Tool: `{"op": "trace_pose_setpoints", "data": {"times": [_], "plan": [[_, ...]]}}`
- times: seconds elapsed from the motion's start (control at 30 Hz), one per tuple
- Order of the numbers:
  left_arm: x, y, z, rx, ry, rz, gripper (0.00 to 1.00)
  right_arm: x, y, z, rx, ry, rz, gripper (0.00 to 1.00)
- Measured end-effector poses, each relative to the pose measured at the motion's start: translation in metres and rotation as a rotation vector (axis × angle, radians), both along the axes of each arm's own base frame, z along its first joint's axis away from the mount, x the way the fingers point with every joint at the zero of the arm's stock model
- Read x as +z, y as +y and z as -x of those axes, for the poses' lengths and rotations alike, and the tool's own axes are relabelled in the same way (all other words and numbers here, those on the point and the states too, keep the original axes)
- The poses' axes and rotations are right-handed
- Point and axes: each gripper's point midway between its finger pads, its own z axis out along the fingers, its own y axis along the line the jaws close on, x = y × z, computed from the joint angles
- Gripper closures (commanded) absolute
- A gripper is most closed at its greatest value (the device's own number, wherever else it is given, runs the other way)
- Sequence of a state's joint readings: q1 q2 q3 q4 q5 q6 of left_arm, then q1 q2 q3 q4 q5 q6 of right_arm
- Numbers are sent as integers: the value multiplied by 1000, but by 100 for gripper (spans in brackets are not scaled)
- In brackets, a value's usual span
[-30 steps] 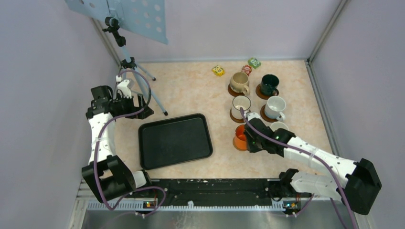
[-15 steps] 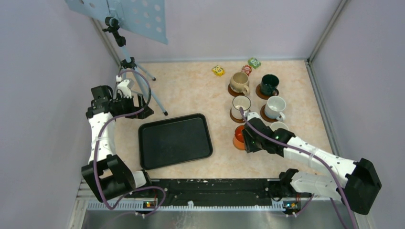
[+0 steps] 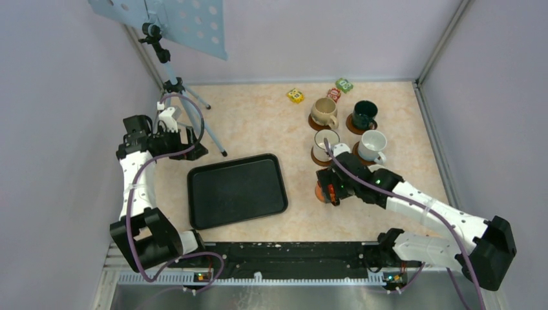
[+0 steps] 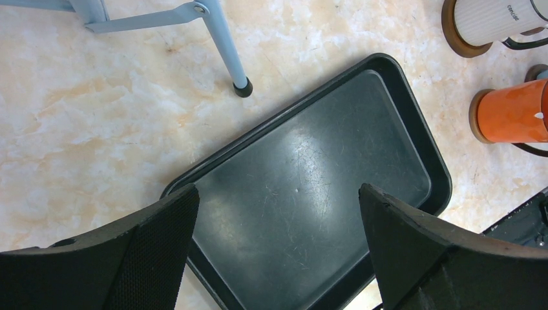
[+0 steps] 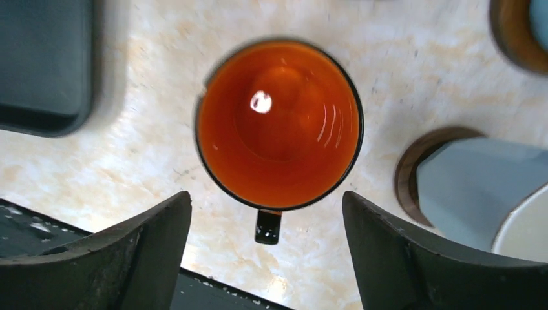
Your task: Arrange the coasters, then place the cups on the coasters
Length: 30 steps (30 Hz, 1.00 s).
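The orange cup point(image 5: 278, 123) stands upright on a brown coaster point(image 4: 477, 116). Its dark handle point(image 5: 268, 226) points toward my right gripper point(image 5: 266, 197), which is open just above it, with a finger on each side and touching nothing. In the top view, my right gripper point(image 3: 328, 187) covers most of the orange cup point(image 3: 319, 192). The beige cup point(image 3: 323, 111), dark green cup point(image 3: 364, 113), dark-rimmed white cup point(image 3: 325, 141) and white cup point(image 3: 372, 143) each sit on a coaster. My left gripper point(image 4: 278, 213) hangs open near the tray's back left corner, holding nothing.
A black tray point(image 3: 237, 190) lies at centre left. A tripod stand point(image 3: 174, 84) stands at the back left, one foot point(image 4: 242, 90) near the tray's corner. Yellow point(image 3: 295, 95), red point(image 3: 333, 94) and green point(image 3: 344, 84) blocks sit at the back. A pale cup on a coaster point(image 5: 413, 171) stands right of the orange cup.
My right gripper has gone from shut on the orange cup to open, and has risen slightly over it. The left arm has not moved.
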State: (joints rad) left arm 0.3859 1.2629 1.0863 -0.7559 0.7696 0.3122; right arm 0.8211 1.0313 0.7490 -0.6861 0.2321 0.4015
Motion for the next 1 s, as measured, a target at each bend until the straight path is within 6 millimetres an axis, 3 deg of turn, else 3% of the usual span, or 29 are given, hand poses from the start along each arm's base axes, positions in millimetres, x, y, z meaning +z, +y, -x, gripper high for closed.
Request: {"op": "trace_pose_setpoints", "data": {"times": [0.07,0.23,0.3,0.4,0.5,0.6,0.83,1.0], "plan": [[-1,0,0,0,3,1,1,18,7,-8,44,-45,-11,28],[0,0,-1,0,2,1,1,69,19,-30,213,-197,4,31],[1,1,-2,0,-2,0,1,86,21,-36,293,-250,24,40],[2,1,-3,0,0,4,1,98,30,-28,444,-263,23,57],[1,0,-3,-1,5,7,1,91,40,-7,645,-212,8,74],[0,0,-3,-1,6,8,1,74,44,15,807,-124,19,100],[1,-2,-2,-9,4,19,1,37,54,35,967,-27,137,100],[2,-3,-2,-15,11,25,1,16,47,35,968,0,215,100]]}}
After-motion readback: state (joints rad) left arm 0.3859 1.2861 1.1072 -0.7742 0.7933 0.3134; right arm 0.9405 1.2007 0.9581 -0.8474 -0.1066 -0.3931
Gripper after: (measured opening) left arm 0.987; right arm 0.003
